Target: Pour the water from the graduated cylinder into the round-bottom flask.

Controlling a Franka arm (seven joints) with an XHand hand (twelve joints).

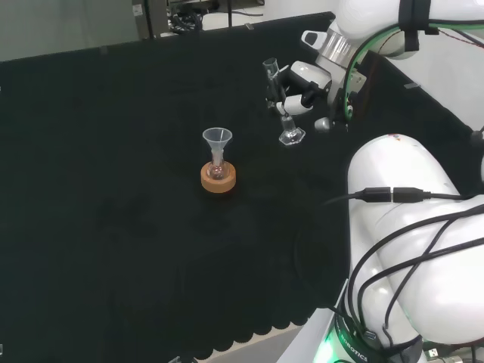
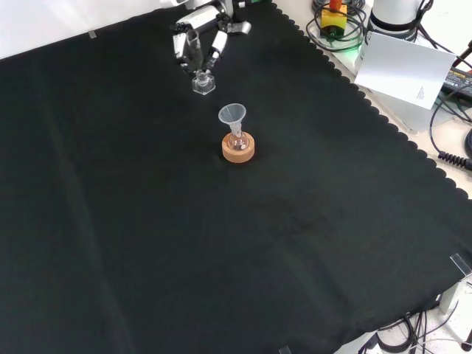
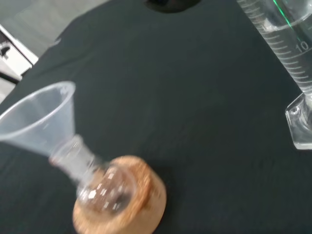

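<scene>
A clear graduated cylinder (image 1: 278, 102) (image 2: 200, 68) (image 3: 285, 39) with a hexagonal foot leans slightly, and water shows inside it in the wrist view. The hand (image 1: 301, 91) (image 2: 198, 28) is curled round its upper part. I cannot tell whether the foot touches the cloth. To the cylinder's left in the head view, a small round-bottom flask (image 1: 218, 169) (image 2: 237, 142) (image 3: 105, 190) sits on a cork ring (image 1: 219, 179) (image 2: 238, 152) (image 3: 146, 195). A clear plastic funnel (image 1: 217, 140) (image 2: 231, 114) (image 3: 39, 117) stands in the flask's neck. A short gap of cloth separates flask and cylinder.
The arm's white links (image 1: 412, 227) take up the right of the head view. Beyond the cloth's scalloped edge (image 2: 383, 122) in the front view lie a white sheet (image 2: 402, 70) and cables (image 2: 450, 103).
</scene>
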